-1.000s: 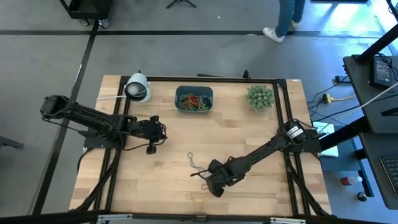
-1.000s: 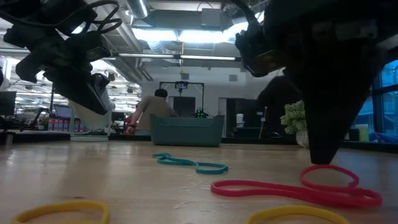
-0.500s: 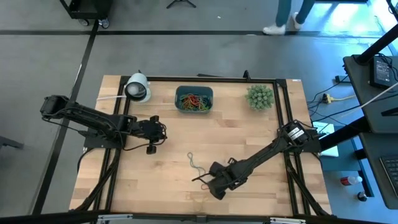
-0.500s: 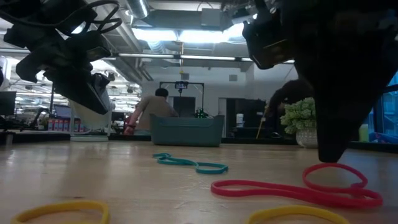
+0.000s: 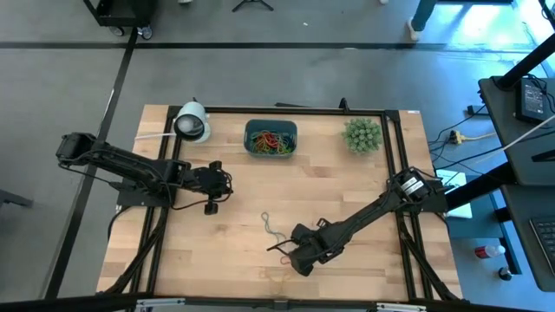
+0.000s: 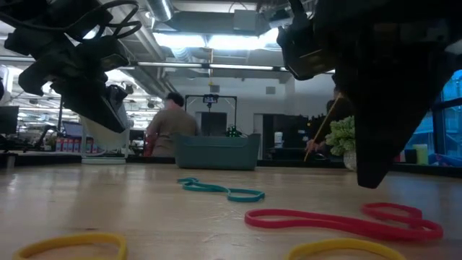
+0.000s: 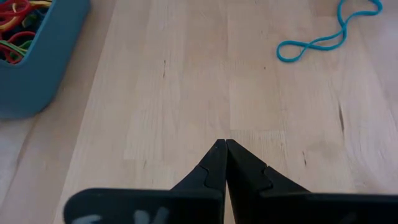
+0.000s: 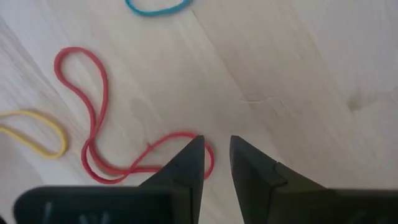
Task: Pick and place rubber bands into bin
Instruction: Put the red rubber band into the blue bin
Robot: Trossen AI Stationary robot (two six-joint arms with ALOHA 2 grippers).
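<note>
the bin is seen at 12 o'clock on the table, already holding red, green and yellow rubber bands. on the bare wood, a blue band is laid near the table's centre; a red band is twisted in a loose loop toward 6 o'clock, with a yellow band just beside it.

the right gripper is held low over the wood at about 6 o'clock, fingers parted narrowly, nothing between them, one tip at the edge of the red band. the left gripper is parked toward 9 o'clock, fingers pressed together and empty.

a white cylinder is noted at 11 o'clock, a spiky green plant at 1 o'clock. a person is visible in the room beyond.
</note>
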